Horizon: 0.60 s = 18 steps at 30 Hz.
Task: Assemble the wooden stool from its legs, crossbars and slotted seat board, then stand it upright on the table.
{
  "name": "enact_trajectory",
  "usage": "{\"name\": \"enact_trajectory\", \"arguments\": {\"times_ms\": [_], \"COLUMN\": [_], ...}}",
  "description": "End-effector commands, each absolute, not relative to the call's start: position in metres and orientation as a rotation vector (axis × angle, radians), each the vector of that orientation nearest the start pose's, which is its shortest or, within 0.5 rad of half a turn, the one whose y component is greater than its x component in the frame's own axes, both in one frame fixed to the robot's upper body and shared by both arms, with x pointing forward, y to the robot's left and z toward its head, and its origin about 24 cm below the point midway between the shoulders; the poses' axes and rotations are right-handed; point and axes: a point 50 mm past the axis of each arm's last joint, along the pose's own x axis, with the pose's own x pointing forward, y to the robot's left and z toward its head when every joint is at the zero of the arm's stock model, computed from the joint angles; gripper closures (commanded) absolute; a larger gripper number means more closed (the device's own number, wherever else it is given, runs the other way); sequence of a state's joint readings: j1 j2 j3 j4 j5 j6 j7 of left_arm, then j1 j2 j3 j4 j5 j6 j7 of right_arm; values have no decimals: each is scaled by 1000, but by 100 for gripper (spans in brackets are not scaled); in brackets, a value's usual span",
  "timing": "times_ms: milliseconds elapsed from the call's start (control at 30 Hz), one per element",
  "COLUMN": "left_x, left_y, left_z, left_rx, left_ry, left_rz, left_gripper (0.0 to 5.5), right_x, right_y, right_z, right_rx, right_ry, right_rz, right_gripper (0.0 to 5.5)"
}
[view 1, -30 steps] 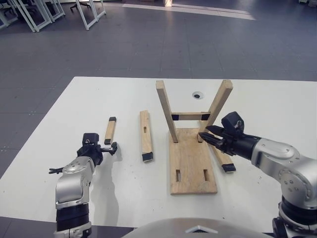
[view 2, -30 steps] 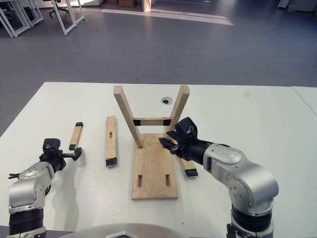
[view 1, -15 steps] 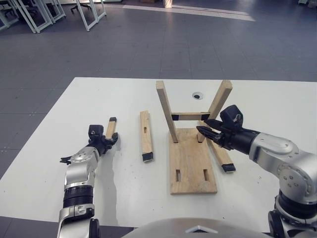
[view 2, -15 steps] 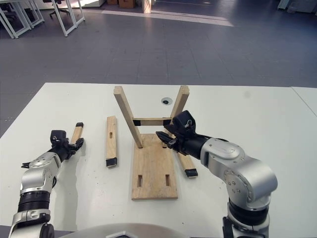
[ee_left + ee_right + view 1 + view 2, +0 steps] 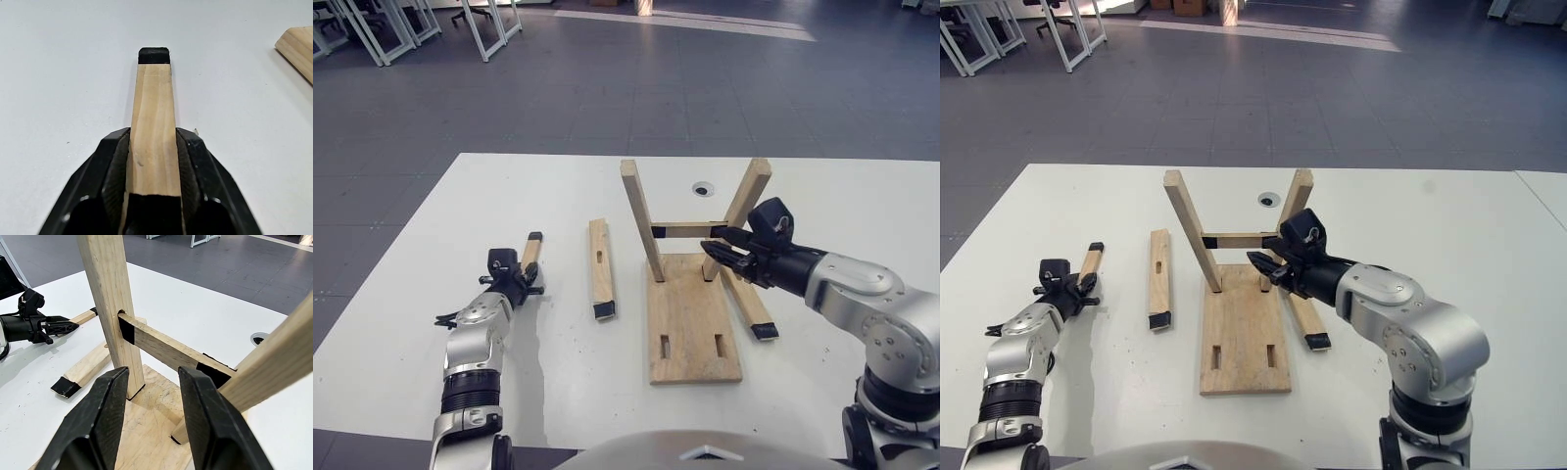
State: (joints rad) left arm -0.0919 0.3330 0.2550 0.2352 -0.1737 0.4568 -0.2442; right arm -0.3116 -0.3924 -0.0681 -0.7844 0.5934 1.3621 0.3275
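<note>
Left pincer (image 5: 152, 147): fingers pressed to both sides of the loose crossbar (image 5: 152, 98). The bar lies flat on the table and runs out ahead of the fingertips. Reads as a grip, bar not lifted.

Right pincer (image 5: 149, 382): fingers spread, nothing between them. It hovers at the fitted crossbar's height over the far end of the seat board (image 5: 690, 328).

Progress, my estimate: about half.
- Done: the standing leg pair (image 5: 643, 220), joined by the fitted crossbar (image 5: 687, 230), sits in the board's far slots, directly ahead of the right pincer's tips.
- The two slots behind that pincer, toward the robot, are empty.
- One loose leg (image 5: 600, 266) lies between the two pincers. The second loose leg (image 5: 749, 308) lies under the right pincer's forearm, just beside the board.
- Left: join the loose legs with the held crossbar, seat them in the empty slots, turn the stool onto its feet.

Surface: white table (image 5: 842, 215), with a cable hole (image 5: 704, 188) beyond the standing pair.

Room: grey tiled floor, white metal frames far off past the left pincer.
</note>
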Motion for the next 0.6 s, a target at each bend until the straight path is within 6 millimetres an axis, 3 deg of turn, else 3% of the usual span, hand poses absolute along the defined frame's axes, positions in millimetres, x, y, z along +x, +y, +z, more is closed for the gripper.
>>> {"name": "enact_trajectory", "arguments": {"times_ms": [33,100,167,233,300,467,600], "left_x": [188,200,221,227,215,187,182], "left_y": [268,274,274,257,233,195,181], "left_z": [-65,-45,3,58,94,130,137], "left_rx": [-150,-135,-61,-5,92,430,584], "left_ry": [859,710,438,151,3,-173,-272], "left_rz": [180,215,227,144,40,-88,-134], "left_gripper": [418,418,418,418,418,418,418], "right_x": [230,232,236,238,239,236,238], "right_y": [-131,-132,-134,-135,-137,-136,-135], "right_z": [171,173,176,176,173,167,173], "right_rx": [-86,-57,-9,53,142,385,509], "right_ry": [317,307,299,308,336,408,390], "right_rz": [728,727,725,736,762,912,1010], "right_gripper": [364,364,364,364,364,364,364]}}
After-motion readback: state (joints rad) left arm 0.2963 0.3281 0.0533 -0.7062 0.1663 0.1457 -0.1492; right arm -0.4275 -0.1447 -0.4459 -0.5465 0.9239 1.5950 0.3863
